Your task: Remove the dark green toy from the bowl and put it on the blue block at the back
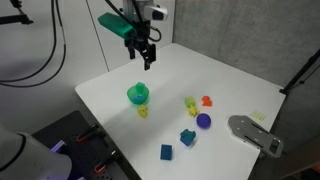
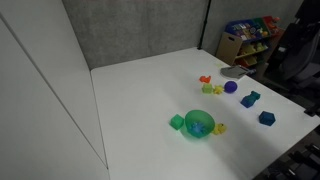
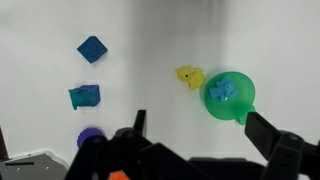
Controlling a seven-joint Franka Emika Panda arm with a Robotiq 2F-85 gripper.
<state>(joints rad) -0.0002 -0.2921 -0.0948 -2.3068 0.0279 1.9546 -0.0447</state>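
Observation:
The bright green bowl stands on the white table and shows in both exterior views and the wrist view. The dark green toy lies inside it and looks teal-blue from above. A deep blue block sits apart from the bowl. A second, more teal blue block sits nearer the purple ball. My gripper is open and empty, high above the table and away from the bowl.
A yellow toy lies beside the bowl, and a small green block lies next to the bowl. A purple ball, a yellow-green toy and an orange toy lie together. A grey flat object lies near the table edge.

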